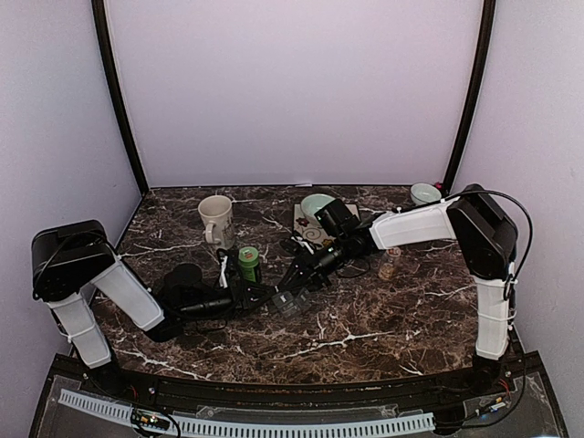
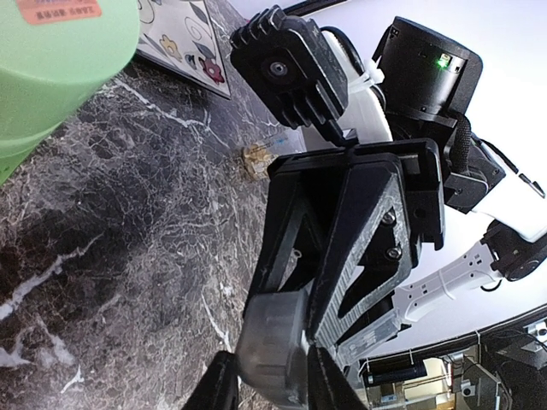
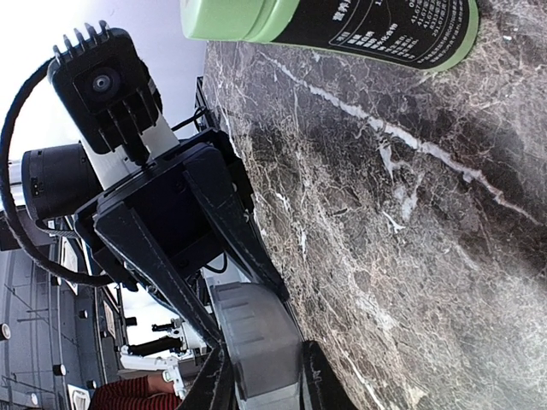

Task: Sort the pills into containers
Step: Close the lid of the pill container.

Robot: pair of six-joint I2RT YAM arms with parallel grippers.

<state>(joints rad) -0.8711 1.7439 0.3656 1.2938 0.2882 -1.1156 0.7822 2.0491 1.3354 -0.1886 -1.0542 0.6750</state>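
**A:** What fills the scene, biggest first?

**B:** The dark marble counter (image 1: 383,328), with walls at its left, right and far edges. The left arm (image 1: 128,292) reaches in from the left and the right arm (image 1: 411,226) from the right. They meet near the middle.

**A:** And around them?

**B:** A cream mug (image 1: 216,219) and a pale green bowl (image 1: 315,203) stand toward the far edge. A green bottle (image 1: 248,264) stands just beside the left wrist. Bare marble runs from the meeting point to the near edge and out to the right.

**A:** Where is the container strip?

**B:** The container strip (image 1: 288,303) is at mid-counter, between the two sets of jaws. Its long axis seems to run from one arm to the other, roughly left to right, with the right end a little farther back. It is held clear of the marble.

**A:** The jaws?

**B:** The left jaws are clamped on one end of it, and the right jaws grip the other end, face to face.

**A:** Anything smaller?

**B:** A small clear vial (image 1: 390,265) sits under the right forearm, well apart from the strip. I cannot make out single pills.
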